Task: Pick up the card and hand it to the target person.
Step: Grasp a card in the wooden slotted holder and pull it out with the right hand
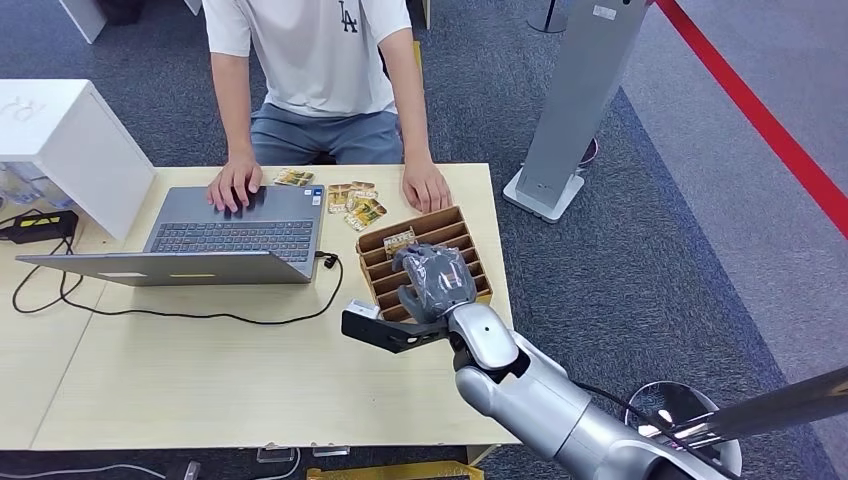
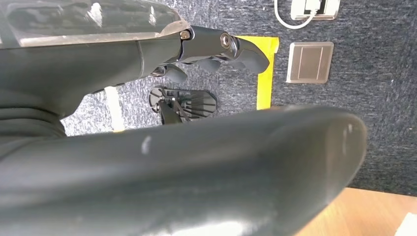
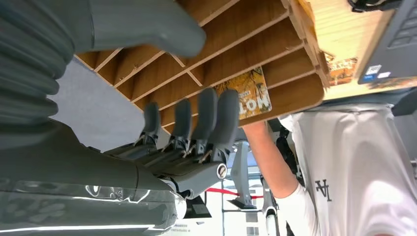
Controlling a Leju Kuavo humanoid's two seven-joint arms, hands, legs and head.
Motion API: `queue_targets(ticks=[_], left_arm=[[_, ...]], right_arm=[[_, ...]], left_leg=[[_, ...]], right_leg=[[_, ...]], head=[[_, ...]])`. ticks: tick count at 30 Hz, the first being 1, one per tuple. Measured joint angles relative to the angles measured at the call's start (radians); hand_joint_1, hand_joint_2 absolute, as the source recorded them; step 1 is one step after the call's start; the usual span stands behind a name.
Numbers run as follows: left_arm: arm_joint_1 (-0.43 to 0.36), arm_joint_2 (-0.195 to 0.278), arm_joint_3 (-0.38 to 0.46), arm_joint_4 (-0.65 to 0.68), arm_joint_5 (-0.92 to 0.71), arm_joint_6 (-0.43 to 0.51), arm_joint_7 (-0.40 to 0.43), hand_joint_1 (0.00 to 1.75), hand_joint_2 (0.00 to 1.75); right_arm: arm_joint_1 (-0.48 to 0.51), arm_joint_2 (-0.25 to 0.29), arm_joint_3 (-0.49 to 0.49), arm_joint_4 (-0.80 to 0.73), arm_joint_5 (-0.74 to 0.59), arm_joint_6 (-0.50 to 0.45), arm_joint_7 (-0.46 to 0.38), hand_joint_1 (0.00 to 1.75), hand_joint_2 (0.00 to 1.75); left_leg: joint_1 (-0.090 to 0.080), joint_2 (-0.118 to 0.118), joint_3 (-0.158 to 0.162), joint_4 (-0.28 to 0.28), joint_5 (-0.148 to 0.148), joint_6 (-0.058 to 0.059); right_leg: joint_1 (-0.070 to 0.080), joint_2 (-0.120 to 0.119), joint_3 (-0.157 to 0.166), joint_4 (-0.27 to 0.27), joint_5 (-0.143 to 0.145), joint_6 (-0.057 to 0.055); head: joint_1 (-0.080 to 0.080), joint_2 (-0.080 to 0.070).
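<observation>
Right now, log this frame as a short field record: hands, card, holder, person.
right hand: above the wooden slotted holder, fingers apart, holding nothing
left hand: hanging over the carpet, holding nothing
card: standing in a slot of the holder, not yet gripped
loose cards: on the table beside the laptop
person: seated opposite, hands on laptop and table

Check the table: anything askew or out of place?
Several loose yellow-printed cards lie scattered at odd angles on the pale wooden table beyond the slotted wooden card box, not filed in it. Nothing looks damaged or spilled.
</observation>
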Motion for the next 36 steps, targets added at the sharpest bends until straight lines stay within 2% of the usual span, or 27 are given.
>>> queue_targets(ticks=[4, 14, 25, 28, 29, 36], left_arm=[[-0.001, 0.0, 0.0, 0.0, -0.002, 0.0, 0.001, 0.0, 0.0], [-0.001, 0.0, -0.001, 0.0, -0.002, 0.007, 0.001, 0.0, 0.0], [-0.008, 0.0, -0.002, 0.0, -0.009, 0.007, 0.006, 0.0, 0.0], [-0.012, -0.001, -0.003, 0.0, -0.011, 0.007, 0.008, 0.0, 0.0], [-0.012, -0.001, -0.003, 0.0, -0.012, 0.006, 0.008, 0.0, 0.0], [-0.012, -0.001, -0.003, 0.0, -0.012, 0.006, 0.012, 0.0, 0.0]], right_arm=[[-0.025, 0.011, 0.014, 0.057, 0.01, -0.014, 0.011, 0.34, 1.75], [-0.098, 0.015, 0.026, 0.111, 0.019, -0.078, 0.046, 0.31, 1.75], [-0.169, 0.023, 0.029, 0.131, 0.02, -0.075, 0.047, 0.61, 1.75], [-0.181, 0.034, 0.033, 0.153, 0.015, -0.073, 0.037, 0.89, 1.75], [-0.183, 0.038, 0.035, 0.162, 0.012, -0.073, 0.034, 0.93, 1.75], [-0.185, 0.073, 0.05, 0.229, -0.004, -0.074, 0.013, 0.6, 1.75]], left_leg=[[0.0, 0.0, 0.0, 0.0, 0.0, 0.0], [0.0, 0.0, 0.0, 0.0, 0.0, 0.0], [0.0, 0.0, 0.0, 0.0, 0.0, 0.0], [0.0, 0.0, 0.0, 0.0, 0.0, 0.0], [0.0, 0.0, 0.0, 0.0, 0.0, 0.0], [0.0, 0.0, 0.0, 0.0, 0.0, 0.0]], right_leg=[[0.0, 0.0, 0.0, 0.0, 0.0, 0.0], [0.0, 0.0, 0.0, 0.0, 0.0, 0.0], [0.0, 0.0, 0.0, 0.0, 0.0, 0.0], [0.0, 0.0, 0.0, 0.0, 0.0, 0.0], [0.0, 0.0, 0.0, 0.0, 0.0, 0.0], [0.0, 0.0, 0.0, 0.0, 0.0, 0.0]], head=[[0.0, 0.0], [-0.001, 0.0], [0.0, 0.0], [-0.001, 0.0], [-0.001, 0.0], [-0.001, 0.0]])
